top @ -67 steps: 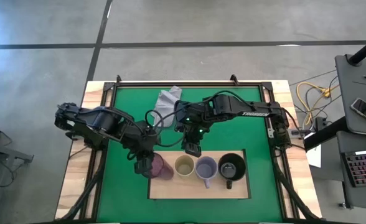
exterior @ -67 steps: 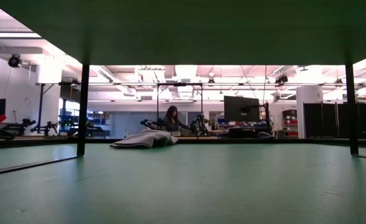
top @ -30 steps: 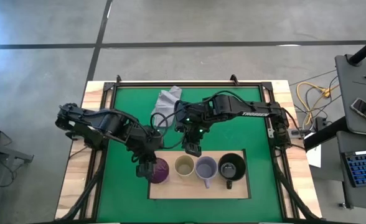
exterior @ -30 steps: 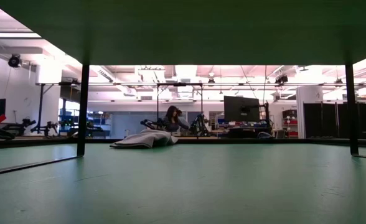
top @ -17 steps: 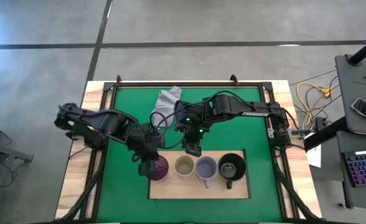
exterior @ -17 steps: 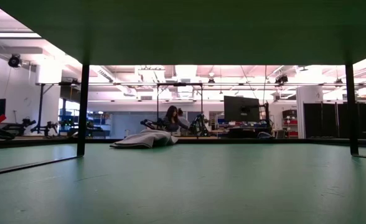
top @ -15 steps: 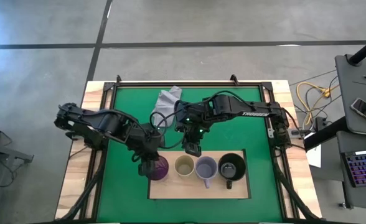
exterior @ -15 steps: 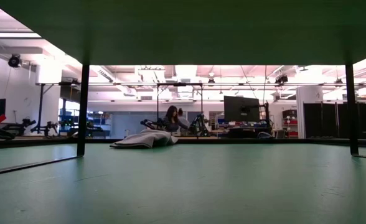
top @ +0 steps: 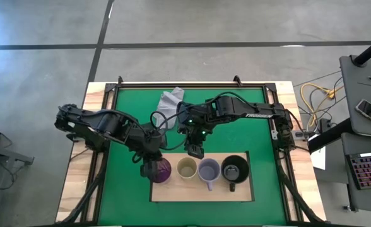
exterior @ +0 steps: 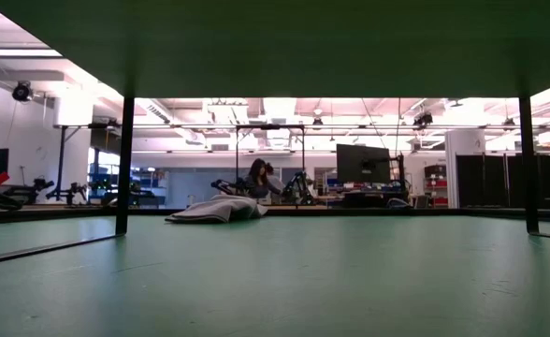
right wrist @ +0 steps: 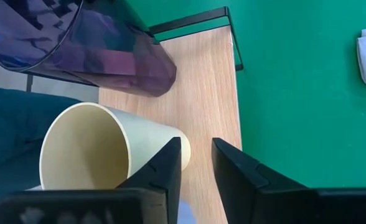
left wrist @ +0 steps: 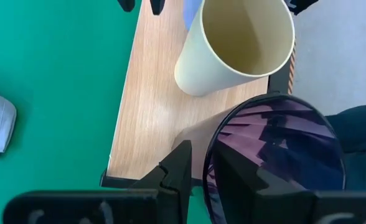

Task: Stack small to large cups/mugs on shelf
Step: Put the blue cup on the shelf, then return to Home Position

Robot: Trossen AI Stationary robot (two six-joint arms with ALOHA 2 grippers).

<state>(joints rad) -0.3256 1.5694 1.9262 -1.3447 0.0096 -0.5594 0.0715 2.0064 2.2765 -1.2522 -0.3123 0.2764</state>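
Both my jaws need telling. My left gripper (top: 151,169) has its fingers (left wrist: 178,171) astride the rim of the tumbler (top: 161,170), one outside the wall and one inside, close against it; I cannot tell whether they actually pinch it. My right gripper (top: 194,151) hangs with its fingers (right wrist: 169,167) apart and nothing between them.

My left arm reaches in from the table's left edge, bent low across the green mat (top: 248,126), its wrist tipped down over the left end of the shelf (top: 198,192). On that shelf the tumbler stands upright at the far left. Just beside it sits the cream cup (top: 187,168), then the lavender mug (top: 209,170), then the black mug (top: 235,169), all in one row, close but each on its own, none nested.

My right arm stretches from the table's right side toward the middle, white lettering along its forearm reading roughly "TROSSEN". Its gripper points down at the shelf's back edge, just behind the cream cup.

A grey cloth (top: 170,101) lies crumpled near the mat's far edge, well apart from the shelf.
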